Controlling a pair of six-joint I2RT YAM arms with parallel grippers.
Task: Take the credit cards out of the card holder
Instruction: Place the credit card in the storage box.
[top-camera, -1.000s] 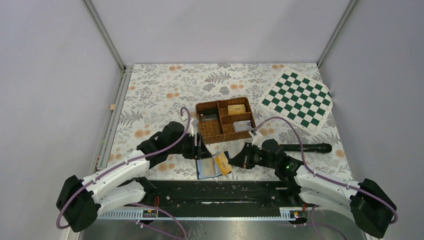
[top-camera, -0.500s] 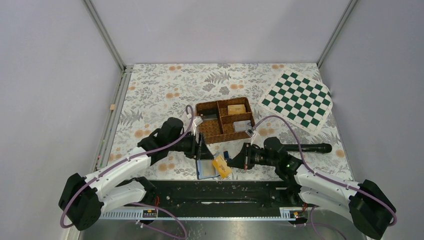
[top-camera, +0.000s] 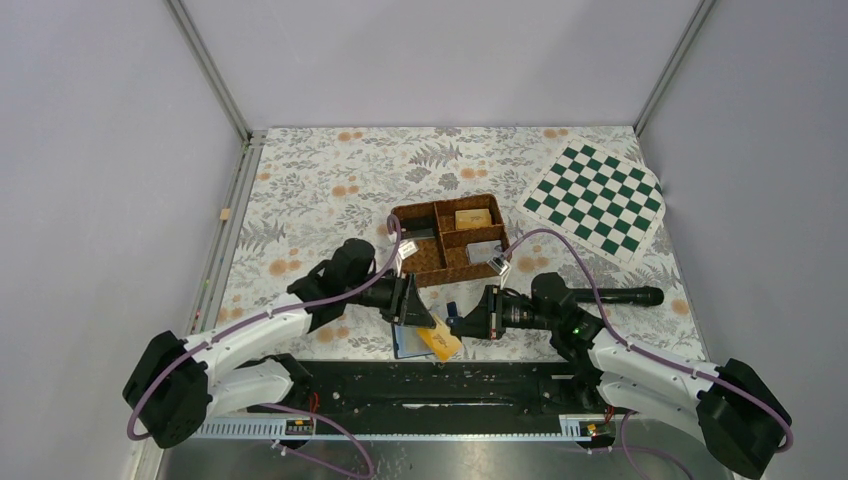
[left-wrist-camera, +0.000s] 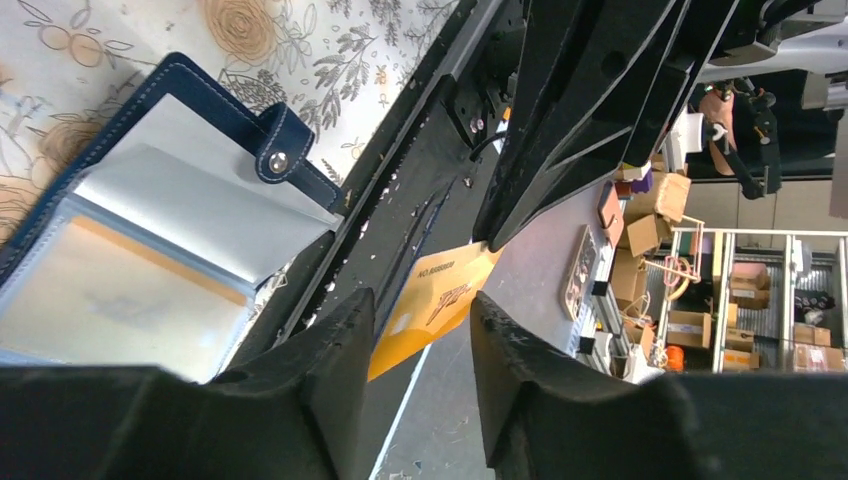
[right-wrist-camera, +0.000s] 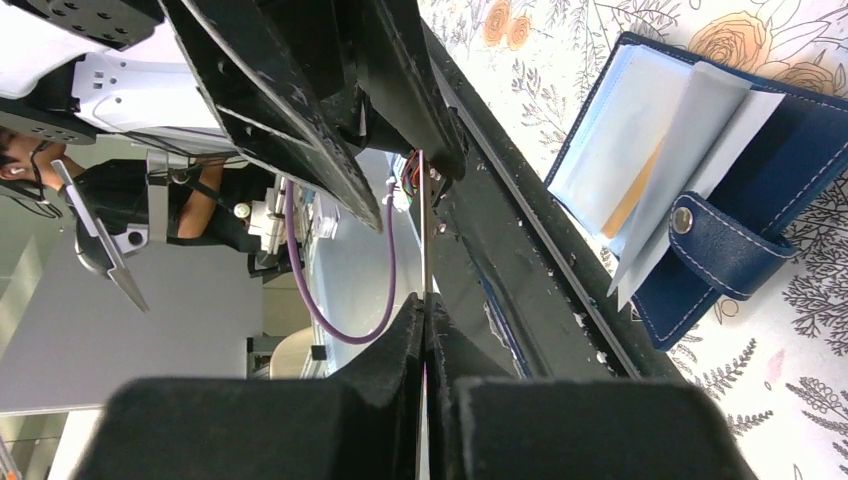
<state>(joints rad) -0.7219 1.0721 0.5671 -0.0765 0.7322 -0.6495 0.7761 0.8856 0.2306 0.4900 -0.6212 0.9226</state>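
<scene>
Wicker tray (top-camera: 450, 240) stands just behind the card holder (left-wrist-camera: 180, 210); table (top-camera: 300, 190) leftward lies open.

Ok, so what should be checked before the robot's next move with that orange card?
1. Right hand shut on the orange plastic card: ok.
2. Card fully out of the open navy bifold card holder: ok.
3. Left hand open, card lined up with its gap: ok.
4. Left hand gripping the card: not ok, fingers apart.
5. Other cards left in the holder: cannot tell.
</scene>
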